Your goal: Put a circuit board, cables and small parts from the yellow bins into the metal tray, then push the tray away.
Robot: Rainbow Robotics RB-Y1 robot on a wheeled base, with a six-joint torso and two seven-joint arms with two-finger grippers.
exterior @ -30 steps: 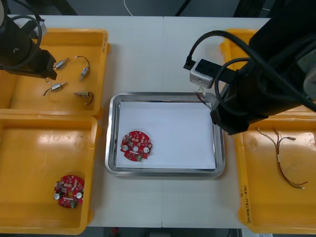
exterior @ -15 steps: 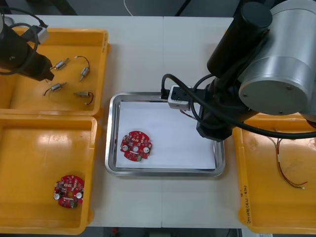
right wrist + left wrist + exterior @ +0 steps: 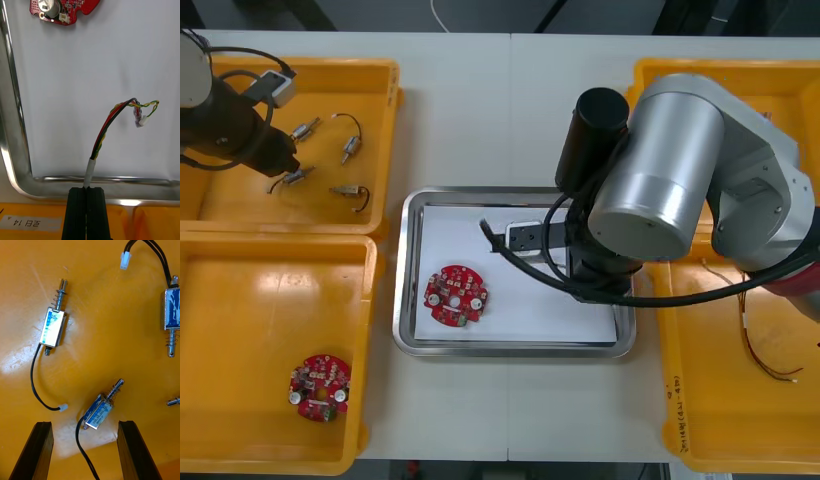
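Gripping cable end, my right gripper hung near tray rim; cable ran ahead over tray toward board.

My right gripper pinches the red and yellow cable just inside the metal tray rim. The white floor ahead is bare up to the circuit board. My left gripper is spread wide. One small metal part lies in the gap, with neighbouring parts well apart.
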